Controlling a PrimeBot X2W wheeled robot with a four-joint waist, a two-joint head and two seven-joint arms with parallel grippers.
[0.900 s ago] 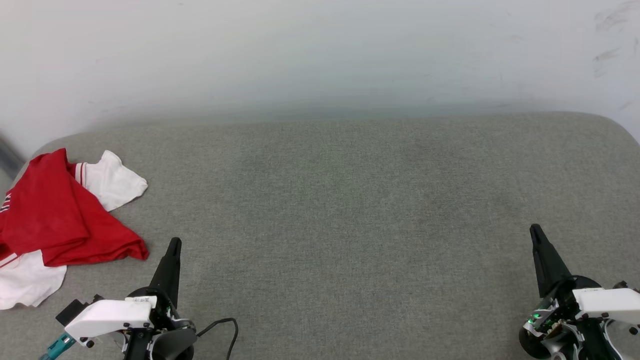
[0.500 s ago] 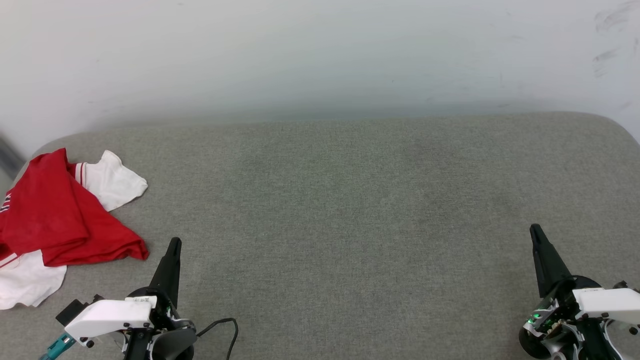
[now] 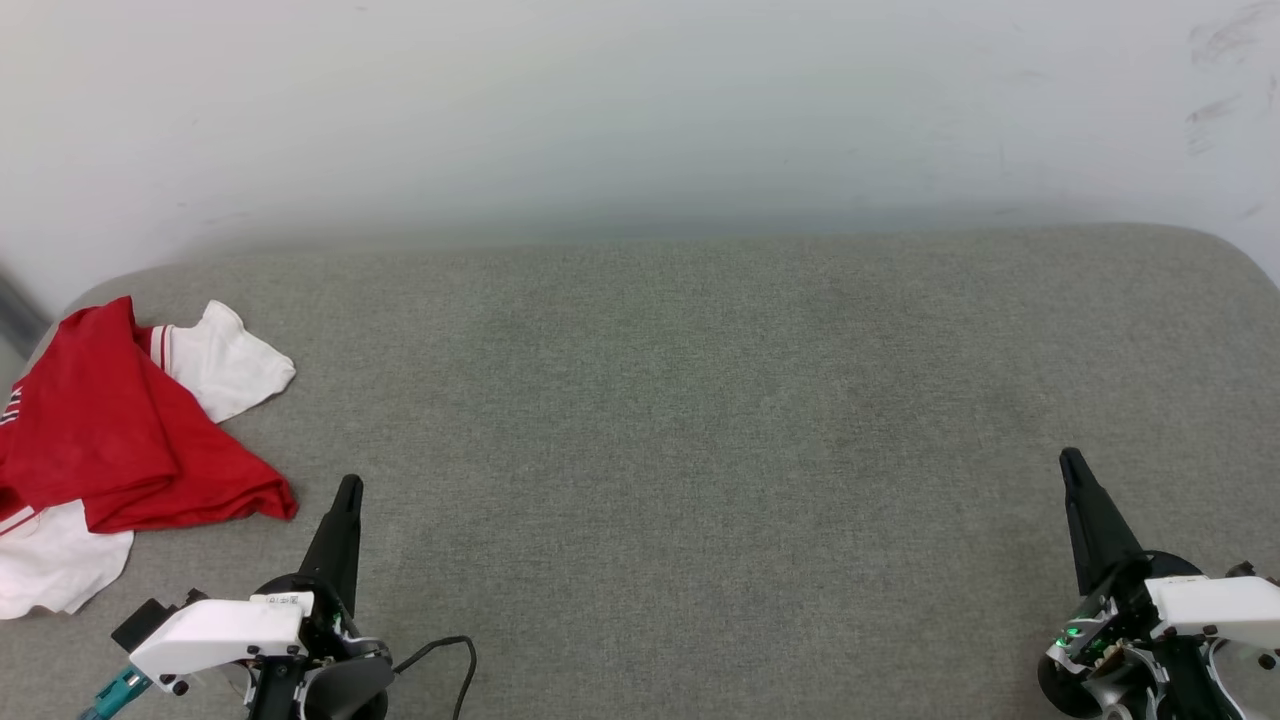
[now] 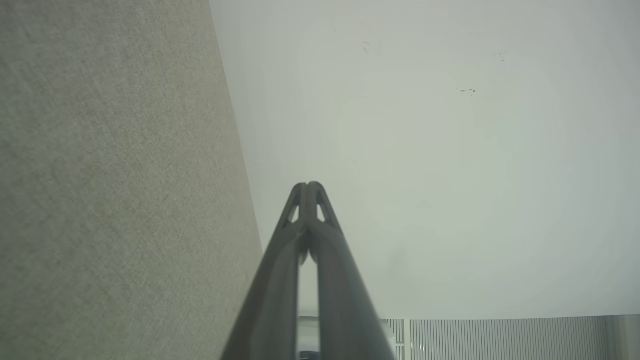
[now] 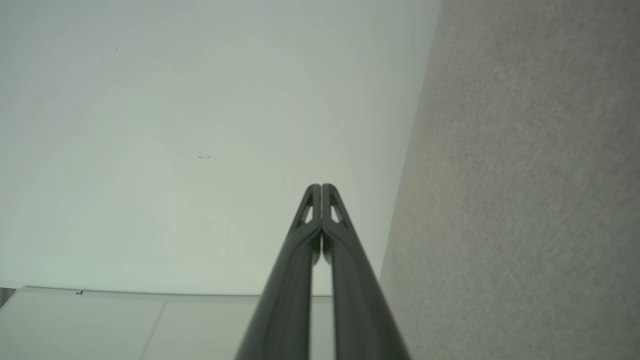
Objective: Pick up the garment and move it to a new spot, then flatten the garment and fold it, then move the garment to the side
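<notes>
We saw the garment [image 3: 120, 430] bunched at the far left of the grey padded surface [image 3: 680, 420]. Its red body was crumpled over white sleeve cloth. One white sleeve with red stripes poked toward the back, and another white patch lay on the near side. In the head view its left part ran past the picture's edge, close to the surface's rounded back-left corner.

The back edge of the surface met a pale wall [image 3: 640, 110], and the back-right corner curved away at the far right. From the garment's red hem a broad stretch of plain grey fabric ran across to the right side.

The left gripper [image 3: 348, 487] sat low at the near left, its dark fingers pressed together into one point that leaned slightly right. The tip was near the garment's lower right corner but apart from it. A black cable [image 3: 440, 650] looped beside its wrist.

The right gripper [image 3: 1068, 458] sat at the near right, well apart from the garment. Its fingers were likewise pressed together and leaned slightly left.

In each wrist view the two fingers met tip to tip, with grey fabric along one side and the wall beyond.
</notes>
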